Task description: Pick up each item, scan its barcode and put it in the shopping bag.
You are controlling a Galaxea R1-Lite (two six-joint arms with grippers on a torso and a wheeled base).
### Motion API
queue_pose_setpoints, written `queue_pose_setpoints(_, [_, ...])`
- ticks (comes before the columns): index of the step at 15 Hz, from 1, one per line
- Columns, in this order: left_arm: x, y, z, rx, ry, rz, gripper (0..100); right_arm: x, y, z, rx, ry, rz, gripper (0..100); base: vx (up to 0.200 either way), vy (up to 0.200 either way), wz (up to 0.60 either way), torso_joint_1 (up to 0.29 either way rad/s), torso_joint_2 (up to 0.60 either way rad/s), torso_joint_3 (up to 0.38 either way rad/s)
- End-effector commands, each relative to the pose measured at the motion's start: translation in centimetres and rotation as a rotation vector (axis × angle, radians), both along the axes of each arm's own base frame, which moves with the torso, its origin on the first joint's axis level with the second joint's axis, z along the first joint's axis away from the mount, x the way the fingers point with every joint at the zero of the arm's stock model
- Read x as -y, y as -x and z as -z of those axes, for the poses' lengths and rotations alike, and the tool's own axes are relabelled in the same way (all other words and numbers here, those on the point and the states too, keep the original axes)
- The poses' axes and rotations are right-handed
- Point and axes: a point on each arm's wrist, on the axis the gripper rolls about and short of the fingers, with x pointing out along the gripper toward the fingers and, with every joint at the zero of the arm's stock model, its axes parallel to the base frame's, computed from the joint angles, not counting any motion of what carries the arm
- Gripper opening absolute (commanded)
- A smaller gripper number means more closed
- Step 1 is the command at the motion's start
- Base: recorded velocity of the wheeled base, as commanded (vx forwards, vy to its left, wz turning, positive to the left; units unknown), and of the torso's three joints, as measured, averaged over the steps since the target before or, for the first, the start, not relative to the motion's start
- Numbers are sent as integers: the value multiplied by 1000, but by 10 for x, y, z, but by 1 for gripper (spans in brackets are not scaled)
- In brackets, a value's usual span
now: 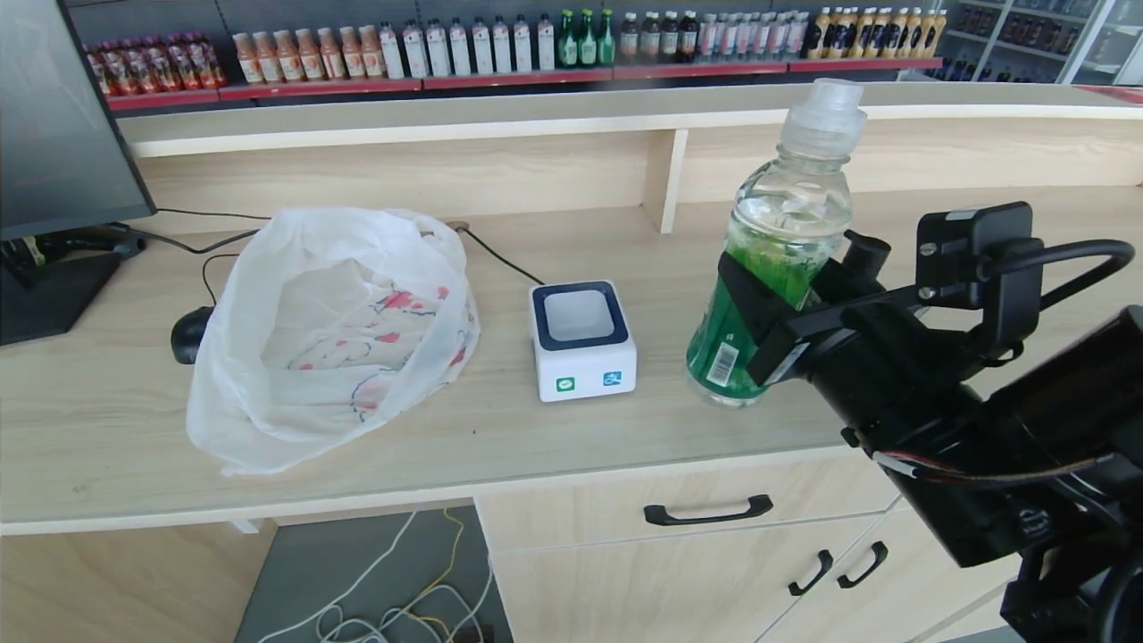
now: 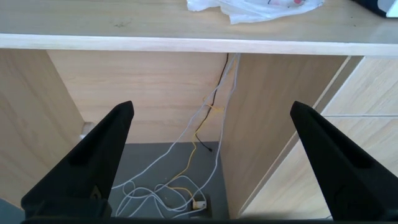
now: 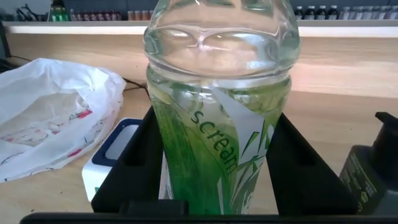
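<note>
A clear drink bottle (image 1: 779,259) with a green label and a white cap is held upright just above the counter, right of the scanner. My right gripper (image 1: 759,313) is shut on the bottle's labelled body; in the right wrist view the bottle (image 3: 217,124) stands between the two black fingers (image 3: 134,155). Its barcode faces the front, low on the label. The white scanner box (image 1: 582,339) with a dark-framed window sits mid-counter. The white plastic shopping bag (image 1: 330,330) lies open to its left. My left gripper (image 2: 211,162) hangs open below the counter edge, holding nothing.
A black mouse (image 1: 190,335) and a monitor (image 1: 62,134) stand at the far left of the counter (image 1: 134,420). A raised wooden ledge (image 1: 536,116) runs along the back. Drawers with black handles (image 1: 708,513) are under the counter; loose cables (image 2: 186,180) lie on the floor.
</note>
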Motion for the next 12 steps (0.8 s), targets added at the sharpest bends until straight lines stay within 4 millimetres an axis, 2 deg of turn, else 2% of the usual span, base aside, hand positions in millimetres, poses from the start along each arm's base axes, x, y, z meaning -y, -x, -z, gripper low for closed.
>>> queue_pose_setpoints(1, [0, 0, 0, 0, 0, -1, 100, 1, 1, -4, 10, -11, 1, 0, 0, 200, 0, -2, 2, 12])
queue_pose_setpoints(3, [0, 0, 0, 0, -2, -1, 100, 5, 5, -4, 10, -11, 1, 0, 0, 200, 0, 0, 2, -2])
queue_pose_setpoints(7, [0, 0, 0, 0, -3, -1, 100, 3, 5, -18, 53, -45, -5, 0, 0, 0, 0, 0, 0, 0])
queue_pose_setpoints(12, [0, 0, 0, 0, -3, -1, 100, -2, 0, -13, 40, -35, -9, 0, 0, 0, 0, 0, 0, 0])
